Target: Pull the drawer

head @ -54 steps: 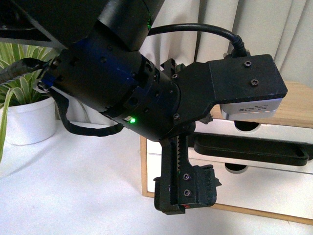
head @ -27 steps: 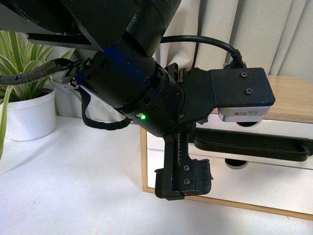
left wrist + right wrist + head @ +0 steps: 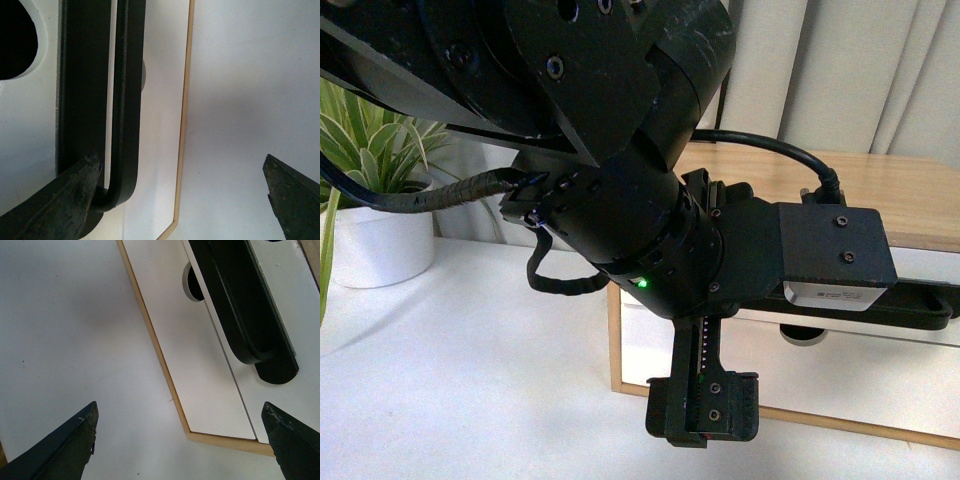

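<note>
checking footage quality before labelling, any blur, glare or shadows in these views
Front view: the black robot arm fills much of the frame, dark with little detail; its green light glows. Left wrist view: the long black bar handle is close and soft-edged. Right wrist view: fairly sharp, faint shadow on the white table.

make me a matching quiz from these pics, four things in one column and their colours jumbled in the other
Things:
1. handle
2. plant
3. pot
4. cabinet top

Colours:
a. green
b. light wood
c. black
d. white

Pairs: 1-c, 2-a, 3-d, 4-b
</note>
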Action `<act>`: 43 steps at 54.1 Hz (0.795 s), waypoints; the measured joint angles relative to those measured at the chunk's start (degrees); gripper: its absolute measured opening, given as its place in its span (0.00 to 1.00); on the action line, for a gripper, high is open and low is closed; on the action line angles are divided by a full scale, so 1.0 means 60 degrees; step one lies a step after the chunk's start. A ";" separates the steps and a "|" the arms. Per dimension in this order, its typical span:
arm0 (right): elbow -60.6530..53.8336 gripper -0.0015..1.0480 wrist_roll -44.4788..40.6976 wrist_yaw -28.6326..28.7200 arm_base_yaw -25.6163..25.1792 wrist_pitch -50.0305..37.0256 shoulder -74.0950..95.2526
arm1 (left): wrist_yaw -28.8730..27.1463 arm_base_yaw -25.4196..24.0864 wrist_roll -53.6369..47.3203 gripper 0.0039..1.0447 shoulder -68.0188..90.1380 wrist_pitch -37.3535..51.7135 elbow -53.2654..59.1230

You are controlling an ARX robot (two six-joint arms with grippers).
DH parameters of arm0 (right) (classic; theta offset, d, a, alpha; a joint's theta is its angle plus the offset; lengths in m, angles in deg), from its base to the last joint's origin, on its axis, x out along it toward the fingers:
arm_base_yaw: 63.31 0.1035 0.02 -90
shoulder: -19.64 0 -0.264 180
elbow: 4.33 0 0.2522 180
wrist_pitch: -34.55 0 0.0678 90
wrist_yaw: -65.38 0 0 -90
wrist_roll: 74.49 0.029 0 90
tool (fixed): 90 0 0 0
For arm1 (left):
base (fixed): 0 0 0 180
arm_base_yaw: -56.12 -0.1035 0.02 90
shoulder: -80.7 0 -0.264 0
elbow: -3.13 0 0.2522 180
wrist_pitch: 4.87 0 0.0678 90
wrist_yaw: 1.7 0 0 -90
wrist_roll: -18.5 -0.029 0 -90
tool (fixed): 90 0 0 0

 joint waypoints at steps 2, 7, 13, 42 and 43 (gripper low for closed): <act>0.0000 0.91 0.0025 0.0000 0.0011 -0.0015 0.0004 | 0.0004 0.0000 -0.0062 0.94 0.0069 -0.0004 -0.0033; 0.0018 0.91 0.0124 0.0011 0.0040 -0.0135 0.0117 | -0.0033 0.0000 -0.0131 0.94 0.0138 -0.0029 -0.0091; 0.0168 0.91 0.0208 0.0007 0.0135 -0.0164 0.0302 | -0.0080 0.0000 -0.0182 0.94 0.0168 0.0000 -0.0091; 0.1195 0.91 0.0674 -0.0361 0.0987 -0.0885 0.1861 | -0.0350 0.0124 -0.0597 0.94 0.0255 -0.0073 -0.0095; 0.1231 0.91 0.0688 -0.0404 0.0994 -0.0947 0.1934 | -0.0350 0.0127 -0.0597 0.94 0.0255 -0.0073 -0.0095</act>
